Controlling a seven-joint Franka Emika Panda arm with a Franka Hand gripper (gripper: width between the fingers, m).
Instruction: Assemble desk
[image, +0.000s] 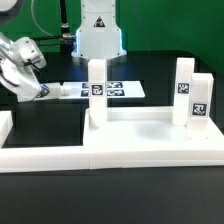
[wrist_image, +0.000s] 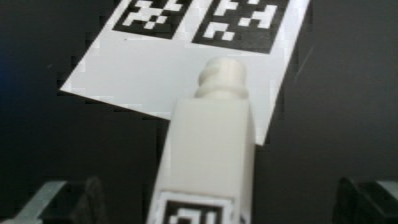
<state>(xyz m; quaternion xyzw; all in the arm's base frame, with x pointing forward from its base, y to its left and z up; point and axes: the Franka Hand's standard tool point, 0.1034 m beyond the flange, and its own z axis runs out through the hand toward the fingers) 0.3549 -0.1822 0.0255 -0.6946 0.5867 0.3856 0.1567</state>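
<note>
Between my wide-open, empty claw (wrist_image: 210, 200) fingers lies a leg block (wrist_image: 210, 130), peg pointing away over the marker board (wrist_image: 160, 75), positioned for grasping; the tabletop (image: 140, 140) sits well apart.

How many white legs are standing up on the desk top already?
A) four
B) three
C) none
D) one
B: three leg blocks stand upright on the tabletop, one toward the exterior view's left and two toward its right.
</note>
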